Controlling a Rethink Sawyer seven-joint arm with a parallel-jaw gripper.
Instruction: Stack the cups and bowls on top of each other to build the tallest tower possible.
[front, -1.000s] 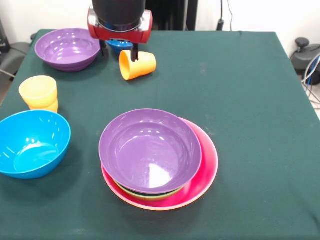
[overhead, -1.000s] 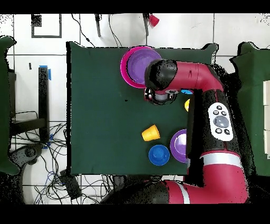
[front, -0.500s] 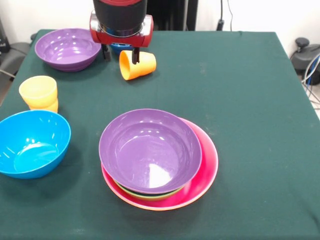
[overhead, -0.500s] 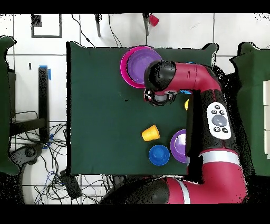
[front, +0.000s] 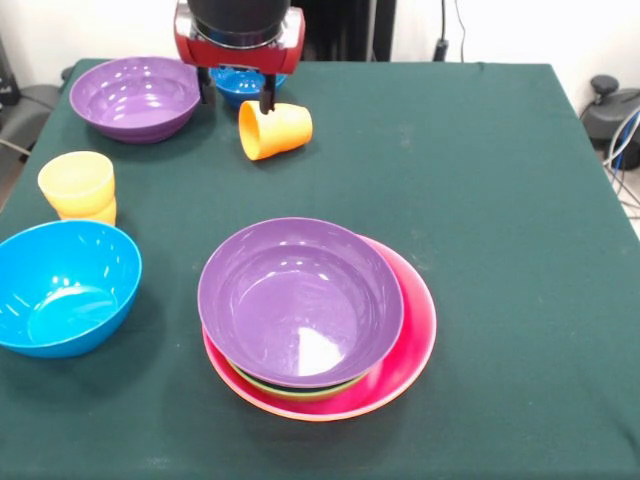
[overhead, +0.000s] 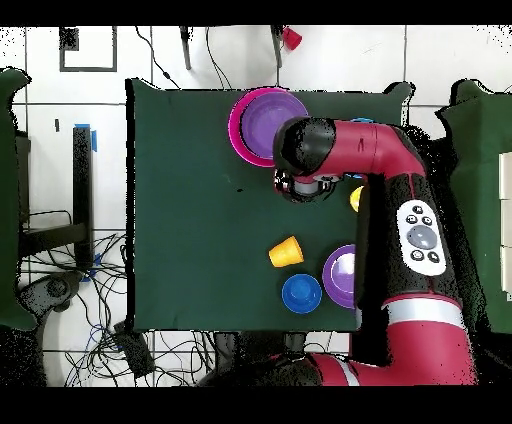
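Observation:
An orange cup (front: 275, 130) (overhead: 286, 252) lies on its side near the table's far edge. My gripper (front: 236, 95) (overhead: 305, 184) hangs open well above and in front of it, holding nothing. One fingertip (front: 267, 100) shows by the cup's rim. A small dark-blue bowl (front: 240, 84) (overhead: 301, 292) sits behind the fingers. The tower (front: 300, 300) (overhead: 262, 125) has a purple bowl on a green one on the big pink plate (front: 412, 330). Another purple bowl (front: 135, 97) (overhead: 340, 275) stands at the far left. Stacked yellow cups (front: 78, 187) and a light-blue bowl (front: 65, 285) are at the left.
The green tablecloth (front: 480, 200) has open room on the right half. In the overhead view the arm (overhead: 400, 200) covers the light-blue bowl and most of the yellow cups (overhead: 355, 197).
The gripper has risen a little above the orange cup and stayed open. The cup and the bowls have not moved.

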